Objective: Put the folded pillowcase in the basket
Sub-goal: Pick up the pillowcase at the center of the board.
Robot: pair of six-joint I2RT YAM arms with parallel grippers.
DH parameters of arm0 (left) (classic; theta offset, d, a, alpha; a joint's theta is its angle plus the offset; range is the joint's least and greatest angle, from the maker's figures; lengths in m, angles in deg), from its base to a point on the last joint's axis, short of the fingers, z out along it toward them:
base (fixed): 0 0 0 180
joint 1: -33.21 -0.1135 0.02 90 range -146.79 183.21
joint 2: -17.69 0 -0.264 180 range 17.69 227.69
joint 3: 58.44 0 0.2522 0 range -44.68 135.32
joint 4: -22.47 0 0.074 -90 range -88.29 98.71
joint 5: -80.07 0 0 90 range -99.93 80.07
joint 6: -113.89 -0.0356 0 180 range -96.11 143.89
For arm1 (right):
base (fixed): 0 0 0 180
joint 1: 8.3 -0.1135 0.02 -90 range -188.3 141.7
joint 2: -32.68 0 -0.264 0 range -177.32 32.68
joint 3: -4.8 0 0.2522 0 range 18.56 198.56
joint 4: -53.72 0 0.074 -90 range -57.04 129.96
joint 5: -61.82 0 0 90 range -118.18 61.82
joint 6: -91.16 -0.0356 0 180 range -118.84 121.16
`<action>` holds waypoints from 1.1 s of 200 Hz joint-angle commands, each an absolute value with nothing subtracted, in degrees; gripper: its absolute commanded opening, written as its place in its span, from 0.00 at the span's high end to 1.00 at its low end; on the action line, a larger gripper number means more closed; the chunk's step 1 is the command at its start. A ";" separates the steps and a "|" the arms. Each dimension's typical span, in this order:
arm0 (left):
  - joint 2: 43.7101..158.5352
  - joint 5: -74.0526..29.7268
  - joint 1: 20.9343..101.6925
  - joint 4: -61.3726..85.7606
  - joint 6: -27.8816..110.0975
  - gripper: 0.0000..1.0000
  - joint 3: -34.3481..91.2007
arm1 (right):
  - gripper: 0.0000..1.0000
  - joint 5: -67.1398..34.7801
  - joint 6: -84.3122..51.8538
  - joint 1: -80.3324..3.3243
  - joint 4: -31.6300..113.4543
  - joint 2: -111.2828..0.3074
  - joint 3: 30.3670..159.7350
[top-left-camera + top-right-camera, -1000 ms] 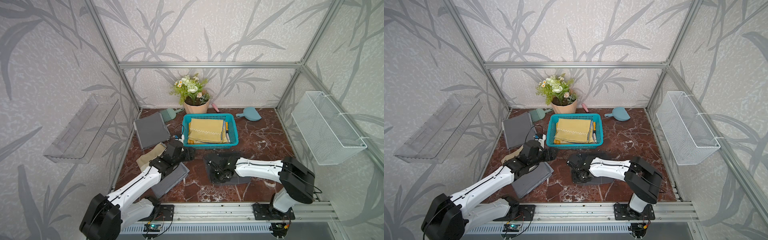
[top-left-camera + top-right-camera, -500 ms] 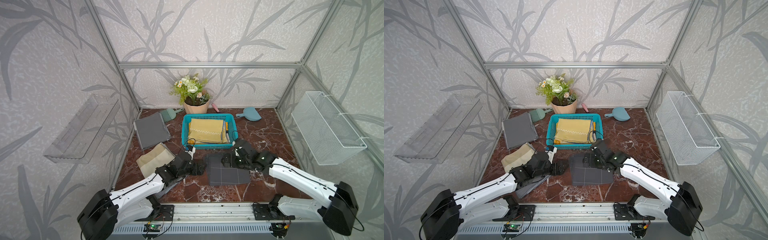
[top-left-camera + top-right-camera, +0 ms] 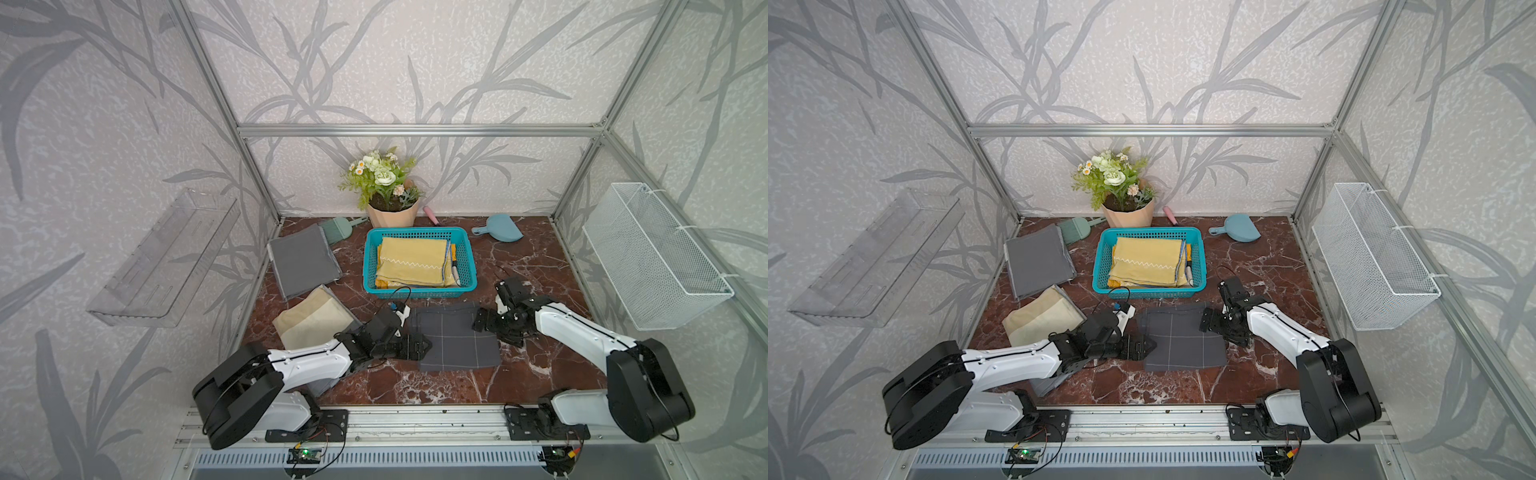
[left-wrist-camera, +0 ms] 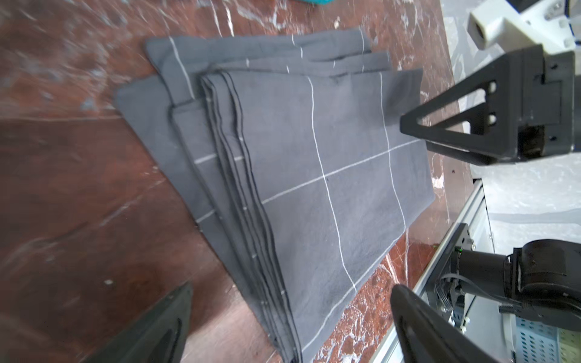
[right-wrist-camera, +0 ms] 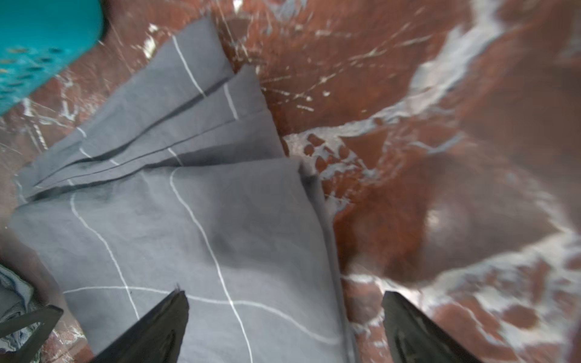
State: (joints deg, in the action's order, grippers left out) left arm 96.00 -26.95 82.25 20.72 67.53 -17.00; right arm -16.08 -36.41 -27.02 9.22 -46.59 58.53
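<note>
One grid-lined pillowcase [image 3: 455, 338] lies near one basket [image 3: 419, 292]; left tool [image 3: 424, 347] and right tool [image 3: 480, 323] (two in all) gape empty

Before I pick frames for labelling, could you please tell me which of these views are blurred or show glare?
Both top views: sharp and evenly lit, with only soft shadows. Left wrist view: the folded pillowcase is crisp, the marble floor beside it smeared. Right wrist view: soft throughout, the basket corner blurred, a faint sheen on the marble.
</note>
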 commanded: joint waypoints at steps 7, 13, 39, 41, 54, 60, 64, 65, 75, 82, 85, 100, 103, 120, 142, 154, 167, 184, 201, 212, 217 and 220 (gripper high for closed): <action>99.91 -30.45 82.47 23.83 67.13 0.00 -13.46 | 0.00 -9.02 -34.95 -26.76 16.81 -48.50 56.62; 100.68 -30.66 82.43 23.70 67.04 0.00 -13.24 | 0.01 -7.75 -35.23 -26.74 17.93 -48.83 56.19; 103.28 -30.94 82.54 23.48 66.95 0.00 -12.36 | 0.04 -5.10 -36.19 -27.02 20.88 -49.59 54.73; 103.47 -30.94 82.55 23.46 66.95 0.00 -12.30 | 0.04 -4.99 -36.26 -27.09 21.02 -49.59 54.58; 104.46 -31.26 82.51 23.39 67.00 0.00 -11.94 | 0.05 -4.30 -36.61 -27.49 21.81 -49.54 53.85; 104.92 -31.44 82.57 23.47 67.04 0.01 -11.82 | 0.06 -4.04 -36.85 -27.66 22.22 -49.50 53.60; 105.27 -31.51 82.58 23.55 67.04 0.02 -11.68 | 0.06 -3.85 -36.96 -27.98 22.44 -49.50 53.42; 105.34 -31.53 82.60 23.56 67.04 0.03 -11.65 | 0.06 -3.80 -36.98 -28.07 22.45 -49.50 53.39; 105.93 -32.01 82.53 23.82 67.13 0.09 -11.52 | 0.09 -3.48 -37.33 -28.78 22.88 -49.59 53.06; 106.26 -32.16 82.54 23.75 67.05 0.16 -11.41 | 0.10 -3.48 -37.66 -29.31 23.16 -49.65 52.86; 106.36 -32.10 82.56 23.68 67.04 0.19 -11.31 | 0.11 -3.48 -37.81 -29.55 23.28 -49.67 52.76; 106.48 -31.78 82.58 23.18 66.87 0.40 -11.12 | 0.16 -3.80 -38.17 -30.33 23.55 -50.03 52.37; 106.42 -31.55 82.53 22.95 66.80 0.44 -11.03 | 0.18 -3.85 -38.26 -30.40 23.57 -50.17 52.27; 106.13 -30.64 82.54 22.00 66.60 0.69 -10.96 | 0.34 -3.92 -38.64 -30.45 24.19 -51.11 51.58; 105.60 -29.78 82.52 21.31 66.51 0.97 -11.09 | 0.68 -4.17 -38.92 -30.57 24.67 -52.09 50.76; 105.32 -29.28 82.55 20.90 66.34 1.00 -10.94 | 0.86 -4.49 -38.92 -30.72 24.98 -52.46 50.47; 105.02 -28.92 82.58 20.29 65.99 1.00 -10.83 | 1.00 -4.55 -38.88 -30.87 24.97 -52.58 50.36; 104.00 -28.11 82.58 18.91 65.40 1.00 -10.49 | 1.00 -4.54 -38.83 -31.39 24.33 -51.95 50.72; 101.65 -26.17 82.91 15.75 63.86 1.00 -9.57 | 1.00 -4.95 -38.49 -32.65 22.63 -50.17 51.61; 99.77 -24.73 83.36 11.97 62.07 1.00 -8.07 | 1.00 -5.36 -38.07 -33.89 21.03 -48.53 52.49; 98.82 -23.73 83.66 10.21 61.24 1.00 -7.30 | 1.00 -5.58 -37.92 -34.51 20.17 -47.74 52.93; 98.25 -23.26 83.84 9.22 60.78 1.00 -6.88 | 1.00 -5.62 -37.83 -34.88 19.83 -47.22 53.19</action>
